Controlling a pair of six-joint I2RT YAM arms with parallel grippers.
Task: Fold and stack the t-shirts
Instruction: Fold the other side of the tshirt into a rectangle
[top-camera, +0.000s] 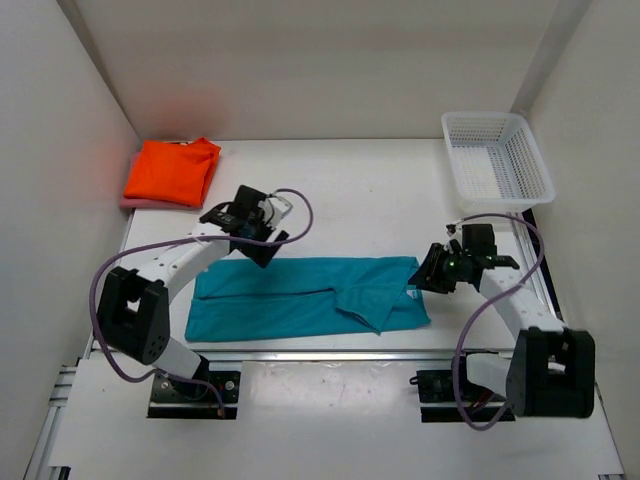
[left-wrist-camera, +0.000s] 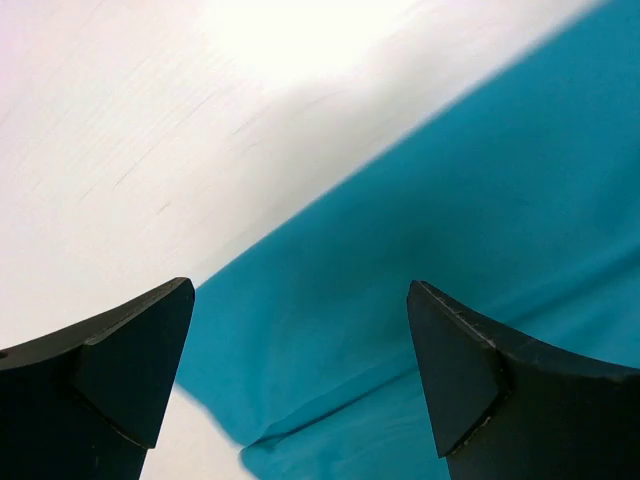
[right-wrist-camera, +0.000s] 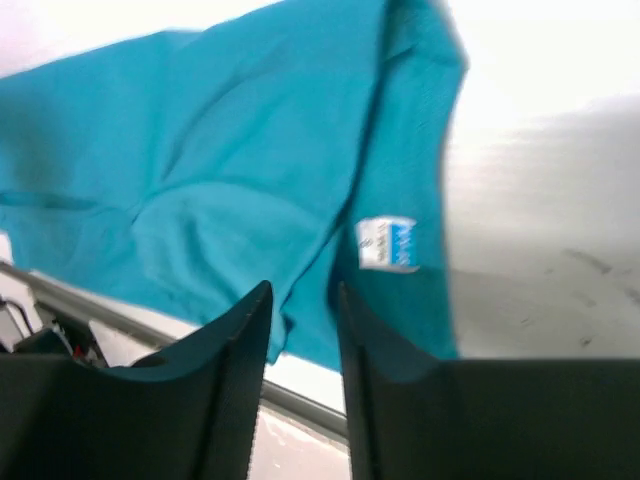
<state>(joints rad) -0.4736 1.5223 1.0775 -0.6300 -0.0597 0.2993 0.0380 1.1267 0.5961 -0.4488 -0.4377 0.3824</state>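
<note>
The teal-blue t-shirt (top-camera: 310, 298) lies as a long folded strip across the near middle of the table, its white neck label (right-wrist-camera: 387, 244) at the right end. My left gripper (top-camera: 262, 240) hovers over the shirt's far left edge, wide open, with cloth (left-wrist-camera: 450, 200) and bare table below and nothing between the fingers. At the shirt's right end, my right gripper (top-camera: 428, 272) has its jaws a little apart; in the right wrist view that gripper (right-wrist-camera: 305, 300) shows the shirt's edge through the gap. The orange t-shirt (top-camera: 172, 170) sits folded at the back left on the pink one (top-camera: 133, 203).
A white lattice basket (top-camera: 497, 150) stands at the back right corner. White walls close in the table on the left, back and right. The metal rail of the table's near edge (top-camera: 330, 358) runs just below the teal shirt.
</note>
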